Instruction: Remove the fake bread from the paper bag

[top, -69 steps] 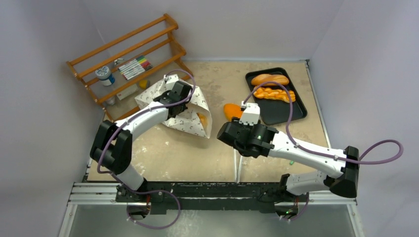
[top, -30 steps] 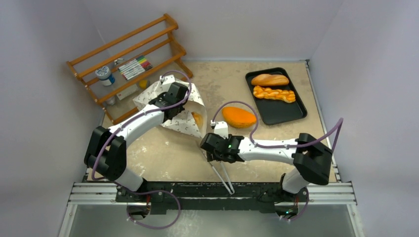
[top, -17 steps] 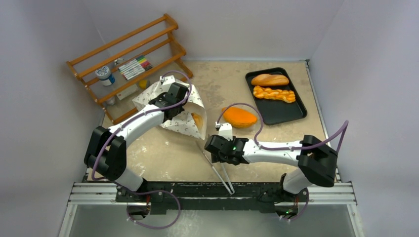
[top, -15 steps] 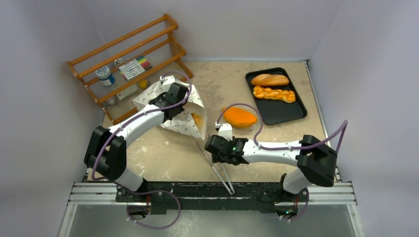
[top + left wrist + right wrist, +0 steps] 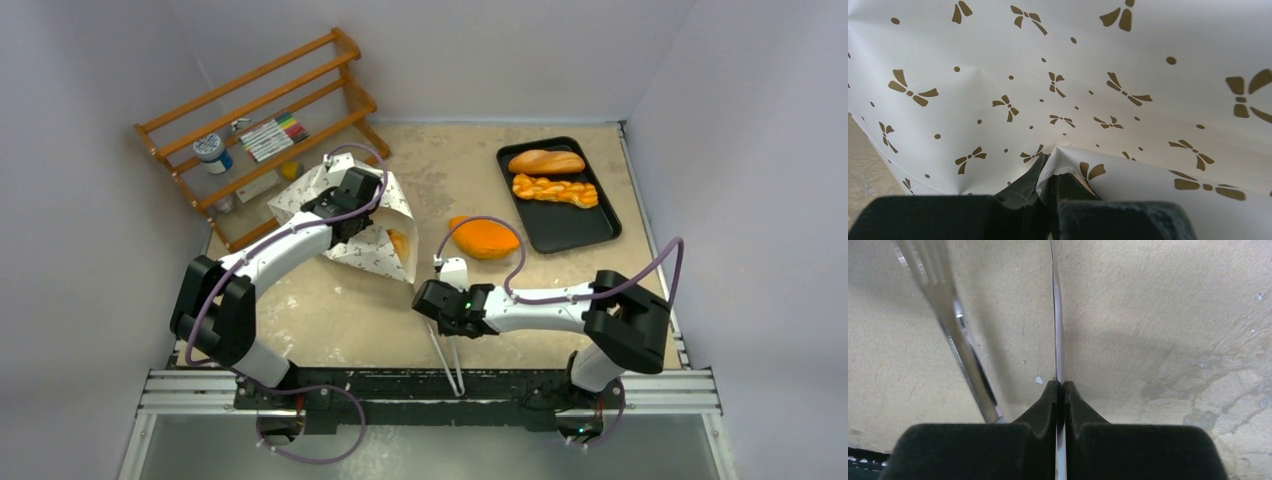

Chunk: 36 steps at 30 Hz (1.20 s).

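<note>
Left jaws are closed tight on a raised fold of the paper bag [image 5: 1073,75], the crease pinched between their tips in the left wrist view, while the right jaws are closed on one thin arm of a pair of metal tongs [image 5: 960,340], seen edge-on between the tips, with the tongs' other arm running blurred just to the left of it. Beneath everything lies the tan, stained tabletop [image 5: 340,310]. At its far left corner a wooden rack [image 5: 250,100] leans toward the wall, carrying a set of coloured markers [image 5: 270,137] and a jar with a whitish lid and a blue label [image 5: 212,152]. Just in front of the rack sits the paper bag, off-white with small dark bow-like marks, lying on its side with its open mouth turned toward the middle of the tabletop; the left arm reaches across its top. Inside that mouth, at the lower right edge, a piece of orange-brown fake bread [image 5: 400,242] shows, only partly visible. At the far right lies a black tray [image 5: 600,215] holding a smooth long loaf [image 5: 546,161] and, nearer, a braided loaf [image 5: 555,190], the two apart. Between the bag and the tray an orange oval loaf [image 5: 483,238] rests on the bare tabletop, near the tray's left edge but not touching it. The tongs stretch from the right jaws back toward the near edge of the tabletop, well apart from the bag.
</note>
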### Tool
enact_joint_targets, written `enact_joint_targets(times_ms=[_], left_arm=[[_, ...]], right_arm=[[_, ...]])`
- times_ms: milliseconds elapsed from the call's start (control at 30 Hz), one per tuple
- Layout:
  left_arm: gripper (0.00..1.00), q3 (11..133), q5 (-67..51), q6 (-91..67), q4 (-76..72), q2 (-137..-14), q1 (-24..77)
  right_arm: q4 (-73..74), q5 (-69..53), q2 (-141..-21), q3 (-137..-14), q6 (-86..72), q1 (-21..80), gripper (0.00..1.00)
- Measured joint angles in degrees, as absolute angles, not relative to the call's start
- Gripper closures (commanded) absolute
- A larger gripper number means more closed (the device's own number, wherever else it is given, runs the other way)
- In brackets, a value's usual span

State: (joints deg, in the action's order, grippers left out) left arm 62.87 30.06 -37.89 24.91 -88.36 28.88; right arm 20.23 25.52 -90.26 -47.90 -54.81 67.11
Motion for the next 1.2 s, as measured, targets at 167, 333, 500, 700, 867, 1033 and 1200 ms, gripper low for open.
enact_joint_targets(times_ms=[167,333,500,700,867,1033,1200], left_arm=[[1.00,62.9,30.0,-37.9,24.9,-88.4,28.9],[1.00,62.9,30.0,-37.9,24.9,-88.4,28.9],[1.00,62.9,30.0,-37.9,24.9,-88.4,28.9],[1.00,62.9,30.0,-37.9,24.9,-88.4,28.9],[1.00,62.9,30.0,-37.9,25.2,-88.1,28.9],[1.00,62.9,30.8,-37.6,26.7,-85.1,28.9],[1.00,62.9,32.4,-36.8,28.6,-78.7,28.4]], right_arm=[[22.8,26.4,-88.3,-47.9,-55.8,67.2,1.00],[27.7,28.8,-83.7,-48.7,-57.1,68.1,1.00],[32.7,31.1,-81.5,-51.9,-58.5,69.4,1.00],[38.8,33.8,-80.4,-53.2,-62.4,69.7,1.00],[43.0,37.2,-81.1,-57.1,-64.0,69.2,1.00],[38.9,38.5,-83.7,-60.3,-58.2,65.9,1.00],[31.5,38.0,-87.6,-60.4,-49.6,61.5,1.00]])
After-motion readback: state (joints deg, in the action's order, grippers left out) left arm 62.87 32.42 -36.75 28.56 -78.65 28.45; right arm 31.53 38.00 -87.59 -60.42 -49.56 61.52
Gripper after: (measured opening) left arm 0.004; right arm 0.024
